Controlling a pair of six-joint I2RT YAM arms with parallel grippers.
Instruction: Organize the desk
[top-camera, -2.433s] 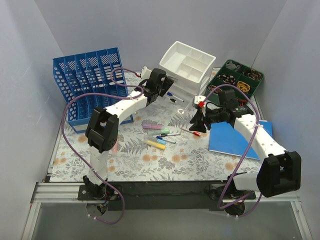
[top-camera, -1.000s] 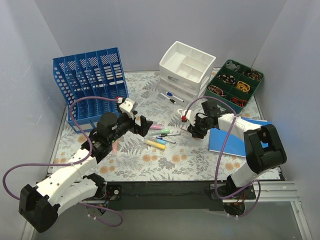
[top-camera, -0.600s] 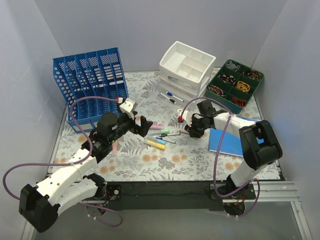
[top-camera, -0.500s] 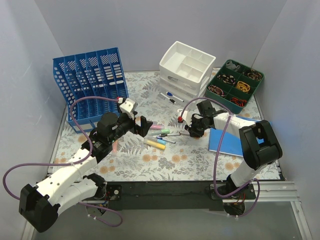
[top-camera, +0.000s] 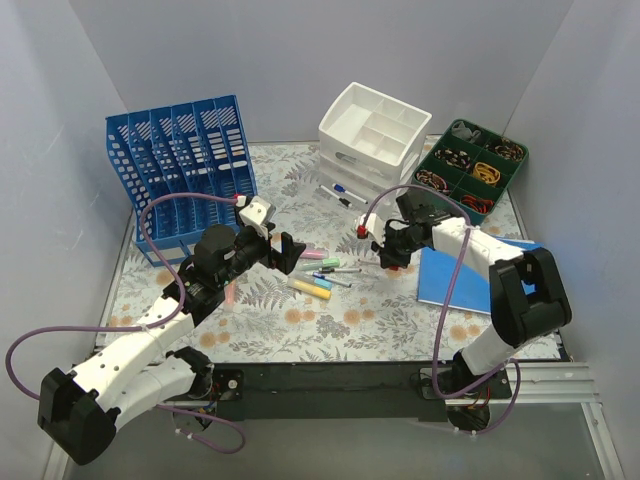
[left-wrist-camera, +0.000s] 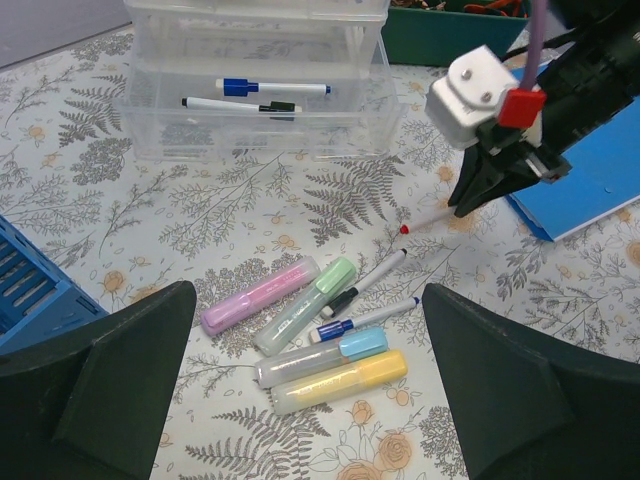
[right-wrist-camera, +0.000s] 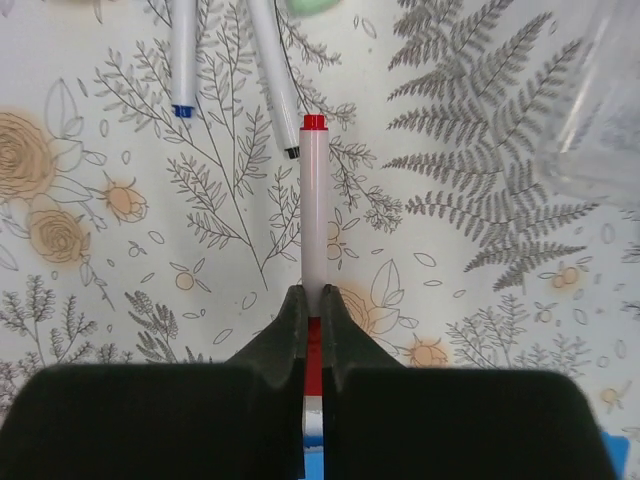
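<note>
The flower-print tabletop (top-camera: 300, 330) fills the middle of the overhead view, with a blue file rack (top-camera: 185, 160) standing at its far left corner. The left hand (top-camera: 287, 252) hovers with its fingers spread wide and nothing between them, looking down on a loose cluster: a pink highlighter (left-wrist-camera: 258, 295), a green highlighter (left-wrist-camera: 305, 305), a light blue highlighter, a yellow highlighter (left-wrist-camera: 340, 380) and two thin pens (left-wrist-camera: 366, 300).

Just right of these, the right hand (right-wrist-camera: 312, 300) is clamped on a red-capped pen (right-wrist-camera: 314, 215), pinching it close to its capped end. Whether the other end touches the tabletop is hard to judge from these angles. Further right lie a blue notebook (top-camera: 470, 275) and a green tray (top-camera: 470, 165).

Held so near one end, the pen could swivel or slide out of the narrow fingertips during a carry. If it goes to the clear drawer (left-wrist-camera: 255, 95), its long free end may catch the drawer's front wall, or sweep the two thin pens if moved low.
</note>
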